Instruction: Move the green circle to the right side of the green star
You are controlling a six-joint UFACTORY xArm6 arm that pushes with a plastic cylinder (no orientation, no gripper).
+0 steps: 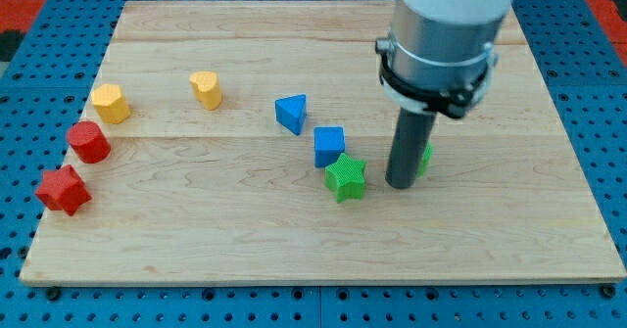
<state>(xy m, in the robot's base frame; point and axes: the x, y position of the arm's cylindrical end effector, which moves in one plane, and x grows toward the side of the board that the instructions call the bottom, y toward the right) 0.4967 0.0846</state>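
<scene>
The green star (345, 177) lies on the wooden board, right of its middle. The green circle (424, 158) is to the star's right, mostly hidden behind my rod; only a sliver of its right edge shows. My tip (400, 184) rests on the board between the star and the circle, touching or very close to the circle's left side, and a short gap right of the star.
A blue cube (329, 145) touches the star's upper left. A blue triangle (291, 113) lies further up-left. A yellow heart (207, 89), a yellow hexagon (111, 104), a red cylinder (89, 141) and a red star (64, 190) lie at the view's left.
</scene>
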